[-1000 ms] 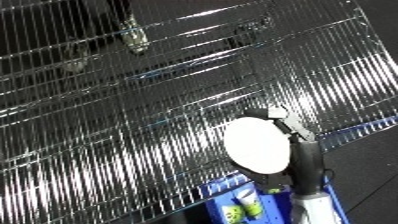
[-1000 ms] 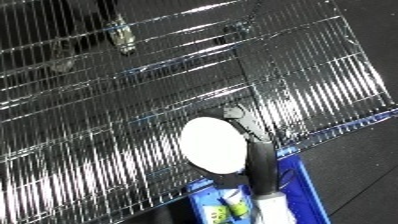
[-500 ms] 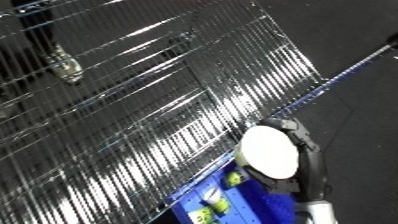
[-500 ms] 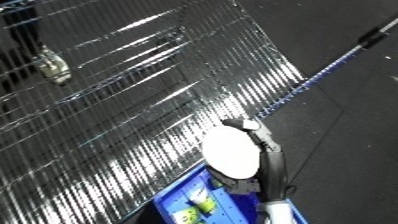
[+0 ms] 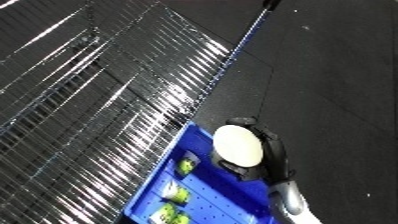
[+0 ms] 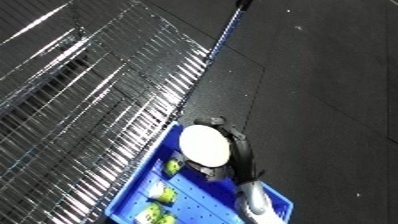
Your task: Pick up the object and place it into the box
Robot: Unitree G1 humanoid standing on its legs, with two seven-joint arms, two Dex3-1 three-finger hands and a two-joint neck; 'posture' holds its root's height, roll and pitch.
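Placing step, nearly done by the look of it. Right hand (image 5: 259, 150) had its fingers curled round a white disc (image 5: 238, 145), held flat side up over the far corner of the blue bin (image 5: 200, 137). Left hand not in view.

Bin already held several small green-and-white items (image 5: 176, 192) along its left side; the middle and right floor looked free.

Next move, as I judged it: lower a little and uncurl the fingers so the disc drops inside the walls, not on the rim.

Wire rack (image 5: 98, 100) sat just beside the bin's left wall, so little room that side. Dark floor (image 5: 338, 90) to the right was open, good for pulling the arm back.
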